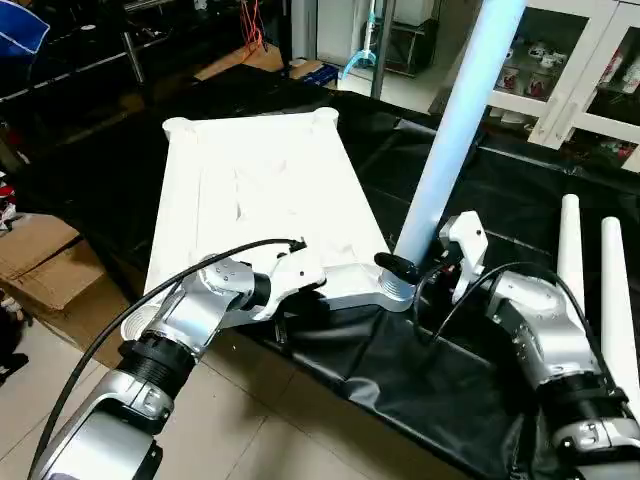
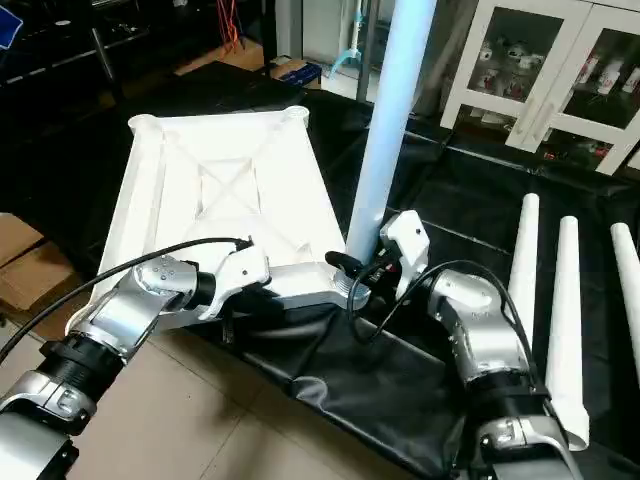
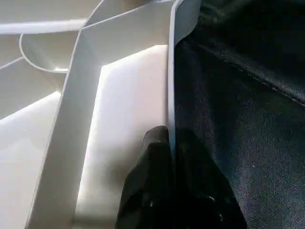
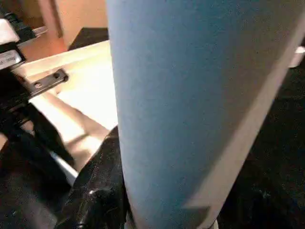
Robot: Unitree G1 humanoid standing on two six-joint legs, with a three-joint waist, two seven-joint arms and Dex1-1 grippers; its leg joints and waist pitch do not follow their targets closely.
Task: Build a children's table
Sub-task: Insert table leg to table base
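Item one, the table top [image 1: 260, 200]: we find it lying underside up on the black cloth [image 2: 330, 390] that covers the bench, its X-ribs showing and round sockets at the far corners. Item two, one leg [image 1: 455, 130]: it stands upright, leaning slightly, in the near right corner socket [image 1: 392, 293] of the top. We see the right tool [image 2: 362, 272] at the foot of this leg with its fingers closed around it, one black finger [image 4: 102, 191] pressed against the tube in the right wrist view. We see the left tool [image 3: 171, 157] pinched narrow on the top's near rim, one finger [image 3: 150, 186] inside the rim and the other outside on the cloth side. Item three, spare legs [image 2: 565, 310]: three white tubes lie side by side on the cloth at the right, well apart from the top. Beyond them, far right, stands a white glass-door cabinet [image 2: 540, 70]. A cardboard box [image 1: 40, 255] sits on the floor at the left
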